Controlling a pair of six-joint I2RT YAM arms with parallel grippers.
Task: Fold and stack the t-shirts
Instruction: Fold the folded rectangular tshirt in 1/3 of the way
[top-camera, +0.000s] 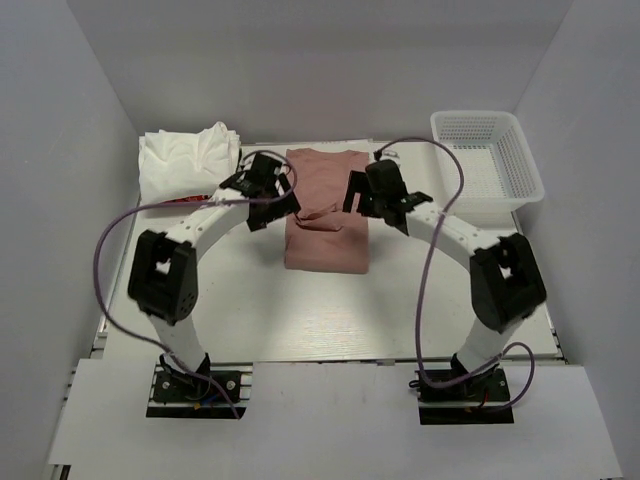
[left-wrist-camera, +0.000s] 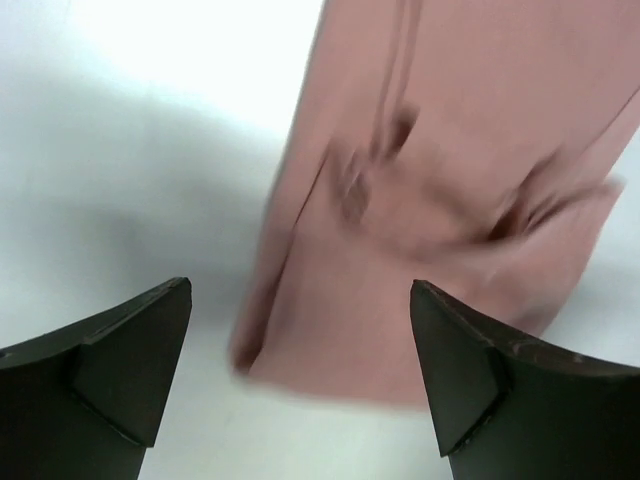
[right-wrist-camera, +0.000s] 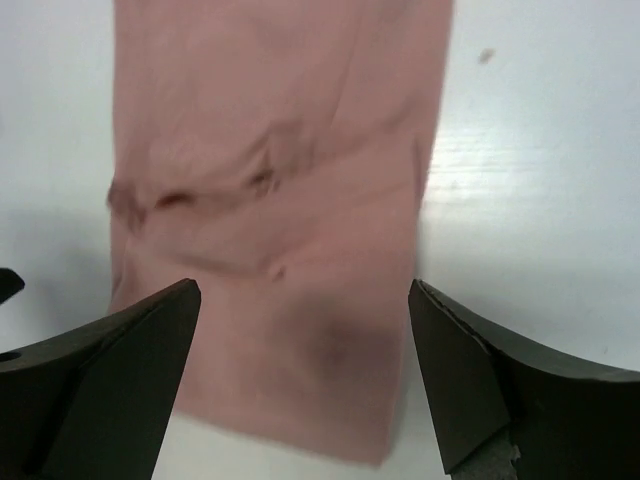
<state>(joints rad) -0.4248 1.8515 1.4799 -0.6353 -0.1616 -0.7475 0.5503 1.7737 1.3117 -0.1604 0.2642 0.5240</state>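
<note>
White tabletop (top-camera: 300, 320) bears a folded pink shirt (top-camera: 327, 245) near its back edge; left gripper (left-wrist-camera: 300, 295) and right gripper (right-wrist-camera: 305, 290) gape empty above it.

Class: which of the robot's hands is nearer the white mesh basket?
Right. The right hand is at the pink t-shirt's right edge, just left of the basket; the left hand is at the shirt's left edge, farther away.
</note>
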